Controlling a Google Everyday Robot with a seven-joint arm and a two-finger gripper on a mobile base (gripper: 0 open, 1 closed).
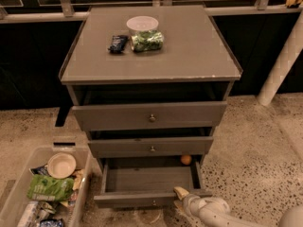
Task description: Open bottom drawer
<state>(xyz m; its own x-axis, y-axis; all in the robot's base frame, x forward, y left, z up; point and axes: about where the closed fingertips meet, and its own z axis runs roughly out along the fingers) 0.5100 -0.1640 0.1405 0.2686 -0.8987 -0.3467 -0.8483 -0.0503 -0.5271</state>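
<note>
The grey cabinet (151,60) has three drawers. The bottom drawer (147,178) is pulled well out toward me, showing its bare inside. Its front panel (128,199) is lowest in view, with a small round knob (154,203) at centre. My gripper (182,194) is at the right end of that front panel, at its top edge, with the pale arm (213,211) running off to the lower right. It is not at the knob.
The top drawer (149,116) and middle drawer (151,147) stand slightly out. A small orange ball (186,160) lies at the bottom drawer's back right. A clear bin (45,188) of snacks sits on the floor left. A bowl (142,23), green bag (147,40) and dark packet (118,43) rest on top.
</note>
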